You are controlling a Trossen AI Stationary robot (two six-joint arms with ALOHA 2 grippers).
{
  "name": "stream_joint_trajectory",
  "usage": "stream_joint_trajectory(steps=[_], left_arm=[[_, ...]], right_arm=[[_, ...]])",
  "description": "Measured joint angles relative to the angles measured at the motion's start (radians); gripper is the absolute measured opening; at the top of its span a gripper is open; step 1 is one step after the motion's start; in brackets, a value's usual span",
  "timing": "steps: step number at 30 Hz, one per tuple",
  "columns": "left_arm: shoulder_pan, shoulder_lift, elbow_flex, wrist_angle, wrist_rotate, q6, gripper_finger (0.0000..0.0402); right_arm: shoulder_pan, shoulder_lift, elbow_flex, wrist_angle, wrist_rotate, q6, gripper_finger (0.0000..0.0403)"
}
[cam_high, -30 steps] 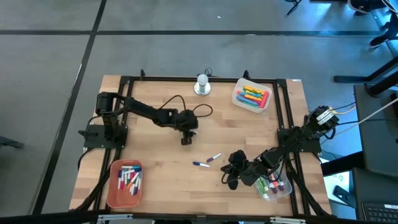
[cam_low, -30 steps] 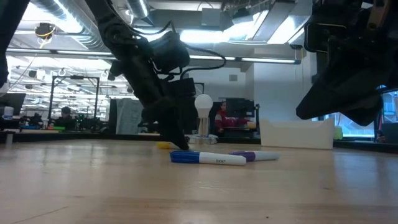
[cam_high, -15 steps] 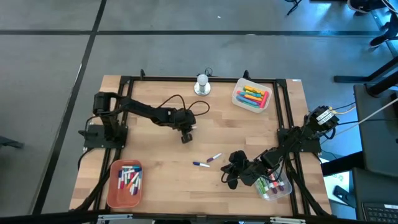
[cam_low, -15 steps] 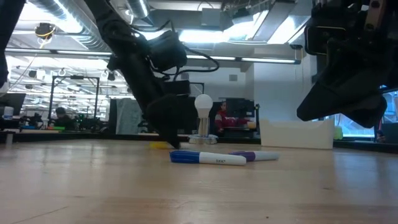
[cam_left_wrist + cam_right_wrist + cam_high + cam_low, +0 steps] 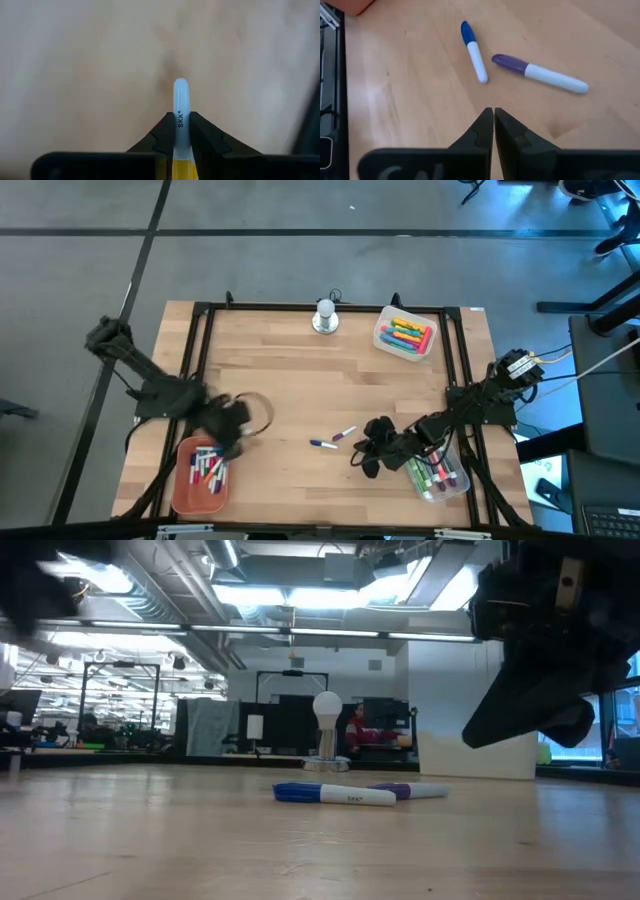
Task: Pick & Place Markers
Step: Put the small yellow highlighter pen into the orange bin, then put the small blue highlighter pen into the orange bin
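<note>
1. Table: three bins sit at the edges, likely so sorting happens outward from the bare middle
2. Left gripper above the orange bin's near rim, jaws clamped on a white-barrelled marker with a yellow end, probably for a drop there
3. Right gripper jaws shut, empty, aimed at the loose pair
4. Blue-capped marker and purple-capped marker lie mid-table, just apart, unpicked
</note>
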Motion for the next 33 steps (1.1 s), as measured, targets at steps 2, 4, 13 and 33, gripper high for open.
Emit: stream_joint_trajectory(steps=[2, 4, 13, 33], left_arm=[[-0.132, -0.025, -0.001, -0.036, 0.015, -0.126, 0.0051], [-0.249, -0.029, -0.001, -0.055, 0.012, -0.216, 0.0059], [-0.465, 0.067, -0.002, -0.058, -0.121, -0.464, 0.0106], [0.217, 0.517, -0.064, 1.153, -0.121, 0.814, 0.0145]], right_arm=[[-0.011, 0.0, 0.0, 0.0, -0.007, -0.017, 0.0018], [-0.026, 0.0, 0.0, 0.002, -0.007, -0.038, 0.0018], [-0.196, 0.0, 0.0, 0.024, -0.156, -0.18, 0.0018], [-0.05, -0.114, 0.178, -0.059, 0.273, -0.514, 0.0018]])
